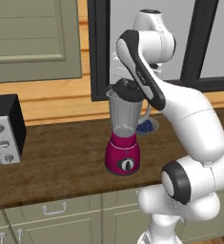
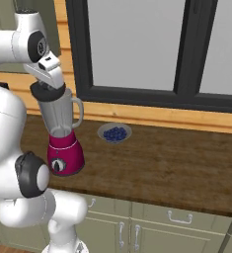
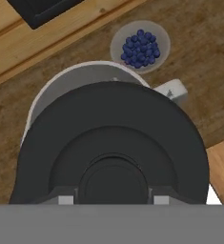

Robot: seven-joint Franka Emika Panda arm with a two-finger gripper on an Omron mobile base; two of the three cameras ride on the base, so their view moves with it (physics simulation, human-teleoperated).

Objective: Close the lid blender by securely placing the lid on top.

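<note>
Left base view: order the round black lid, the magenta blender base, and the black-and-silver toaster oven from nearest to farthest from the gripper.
1. Round black lid, at the gripper, over the jar rim.
2. Magenta blender base, directly below.
3. Black-and-silver toaster oven, far left on the counter.

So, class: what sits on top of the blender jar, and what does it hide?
The black lid sits over the blender jar's mouth, slightly off-centre, with a crescent of rim still visible. The end effector is at its knob. The lid hides most of the jar's inside.
</note>
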